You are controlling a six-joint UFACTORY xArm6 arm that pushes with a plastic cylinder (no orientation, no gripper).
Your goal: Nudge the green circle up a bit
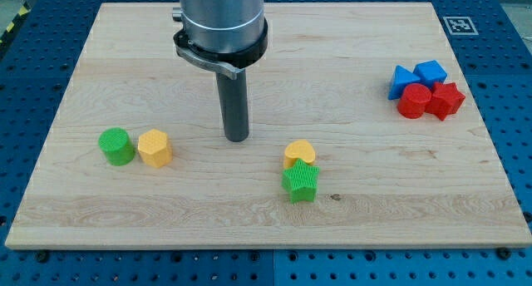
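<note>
The green circle is a short green cylinder at the view's left, on the wooden board. A yellow hexagon block touches its right side. My tip rests on the board near the middle, well to the right of the green circle and the yellow hexagon, about level with them. The rod rises from the tip to the arm's grey body at the view's top.
A yellow heart block sits right of my tip, with a green star block touching its lower edge. At the view's right, two blue blocks and two red blocks cluster together.
</note>
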